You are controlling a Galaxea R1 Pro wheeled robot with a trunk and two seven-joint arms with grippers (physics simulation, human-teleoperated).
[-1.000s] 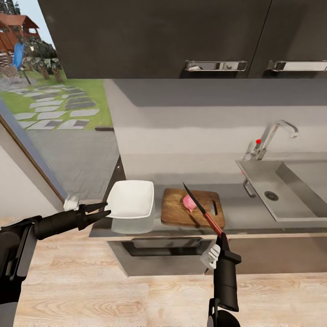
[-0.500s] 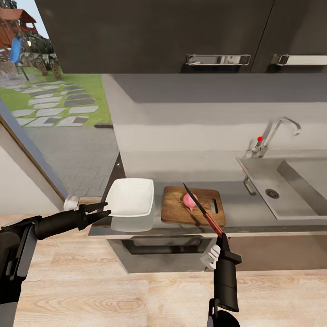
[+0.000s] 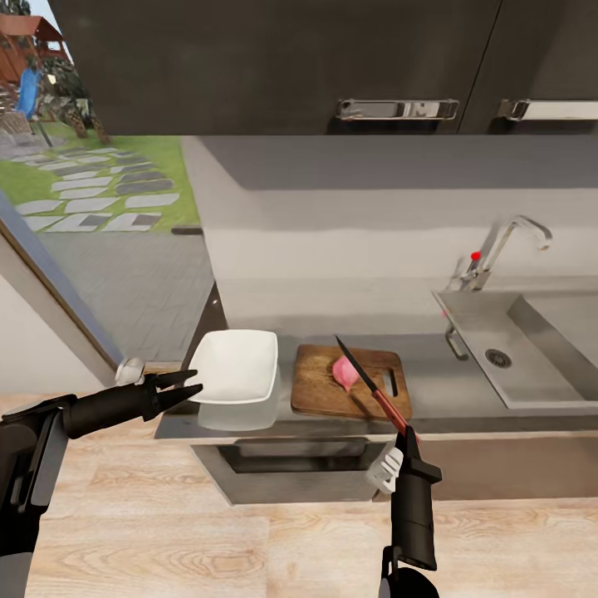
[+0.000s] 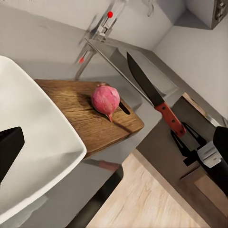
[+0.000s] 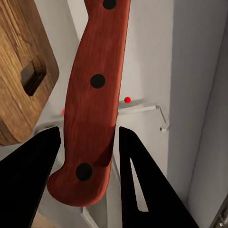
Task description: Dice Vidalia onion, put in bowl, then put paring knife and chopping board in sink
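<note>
The right claw [image 3: 409, 433] is closed on the knife [image 3: 365, 384] handle, with the blade pointing to 11 o'clock over the board [image 3: 349, 382]. The onion [image 3: 345, 373] lies whole on the board. The left claw [image 3: 188, 384] is slightly open and empty, near the bowl [image 3: 237, 367] on the countertop [image 3: 440, 382].

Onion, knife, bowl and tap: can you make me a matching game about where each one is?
Things:
1. onion
2. paring knife
3. bowl
4. tap

Places:
A. held in the right pincer
B. behind the sink
C. lying on the chopping board
D. on the countertop, just past the left pincer

Pairs: 1-C, 2-A, 3-D, 4-B
</note>
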